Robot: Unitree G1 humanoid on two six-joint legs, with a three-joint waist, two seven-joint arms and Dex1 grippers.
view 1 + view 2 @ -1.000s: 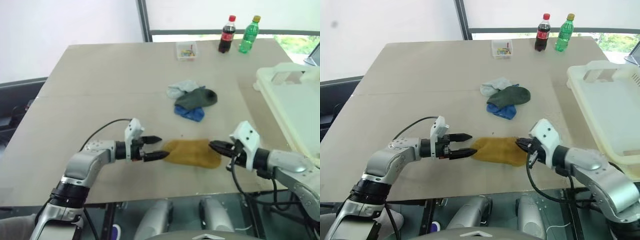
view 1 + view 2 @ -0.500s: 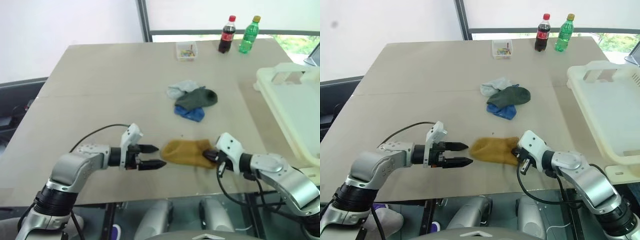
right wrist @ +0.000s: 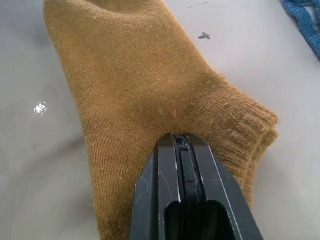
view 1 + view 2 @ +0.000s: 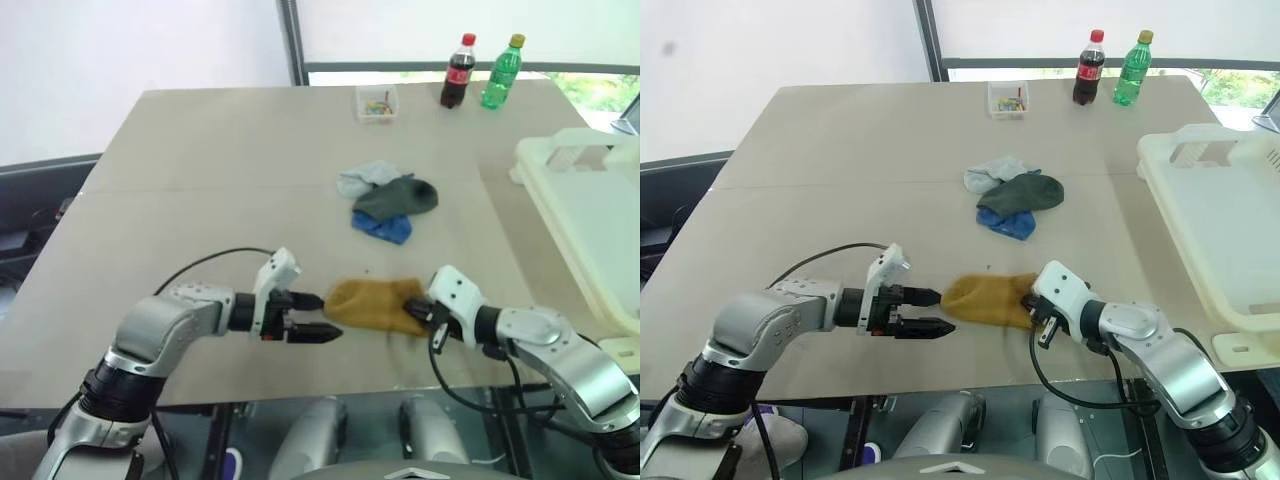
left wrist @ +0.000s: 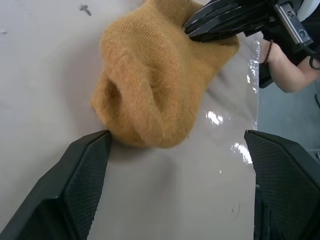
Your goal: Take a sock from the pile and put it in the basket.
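Note:
A mustard-yellow sock [image 4: 370, 304] lies bunched near the table's front edge, apart from the pile [image 4: 392, 198] of grey-blue, dark green and blue socks farther back. My right gripper [image 4: 414, 311] is shut, and its tips pinch the sock's cuff end [image 3: 235, 125]. At the sock's other end my left gripper [image 4: 326, 316] is open, one finger [image 5: 82, 175] close beside the fabric and nothing held between them. The cream-white basket [image 4: 560, 165] stands at the table's right edge.
At the far edge of the table stand a small clear box [image 4: 375, 102], a cola bottle [image 4: 456, 70] and a green bottle [image 4: 500, 71]. The table's front edge [image 4: 300, 395] runs just under both arms.
My right gripper has come down and pushed left, bunching the mustard sock shorter. The left gripper, open throughout, has moved a little toward the table's front edge.

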